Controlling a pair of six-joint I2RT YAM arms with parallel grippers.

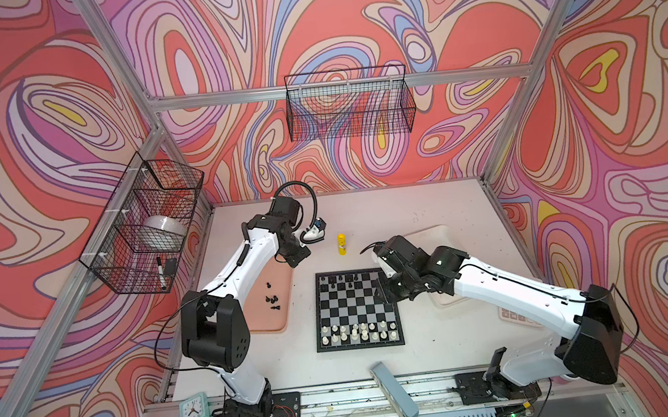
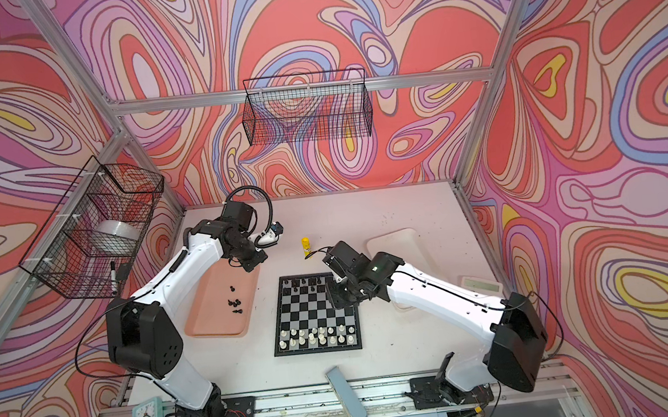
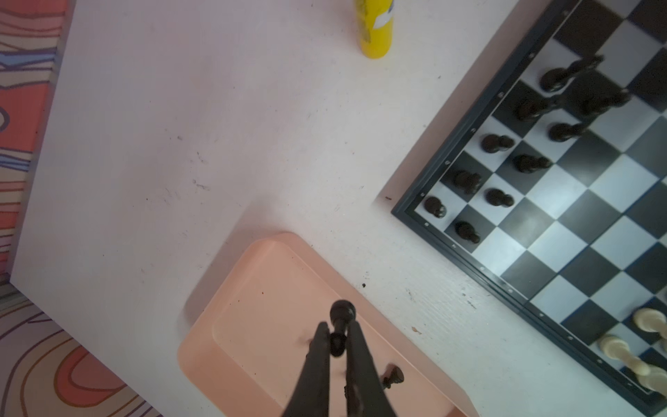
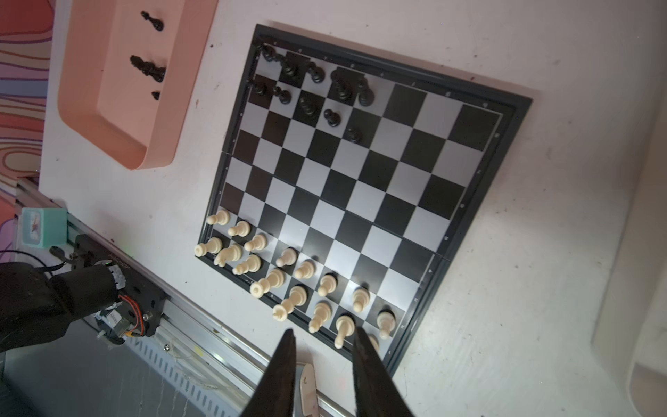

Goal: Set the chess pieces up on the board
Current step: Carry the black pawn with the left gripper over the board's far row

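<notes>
Fingers (image 3: 319,361) of the left gripper (image 3: 336,330), thin and black, stand almost closed and pinch a tiny black plastic chessman (image 3: 342,310) by its narrow middle, above the shallow pink plastic tray (image 3: 252,325). The piece sits tilted in the grip, so I judge it may turn or slip during the carry. The square chessboard with black and silvery checks (image 3: 563,224) lies near the tray. Its black men (image 3: 494,142) crowd one corner, and a tilted placing could knock them over. The right gripper (image 4: 323,331) hangs above the board's edge, jaws apart and empty. The free black-side squares are toward it, so the arms may meet there. A few loose black men (image 1: 275,298) lie in the tray.
</notes>
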